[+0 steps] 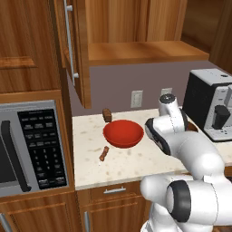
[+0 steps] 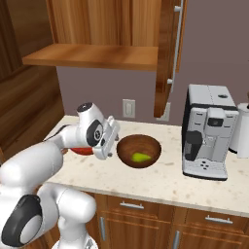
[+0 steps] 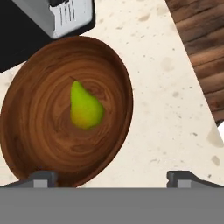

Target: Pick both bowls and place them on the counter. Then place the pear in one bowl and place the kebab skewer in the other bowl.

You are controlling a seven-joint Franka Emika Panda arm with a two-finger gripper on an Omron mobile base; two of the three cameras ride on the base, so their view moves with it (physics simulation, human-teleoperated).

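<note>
Now, gripper (image 3: pixel 112 178): jaws wide apart, empty, above brown bowl (image 3: pixel 39 131)
Pear (image 3: pixel 84 107): inside brown bowl
Skewer (image 1: pixel 104 153): on worktop (image 1: pixel 127 161), beside red bowl (image 1: pixel 123 133)

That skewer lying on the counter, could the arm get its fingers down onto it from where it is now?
Probably yes. The skewer lies alone on bare counter, in front of the red bowl, with nothing over it. The fingers stand open above the brown bowl holding the pear, so the arm must swing across.
</note>
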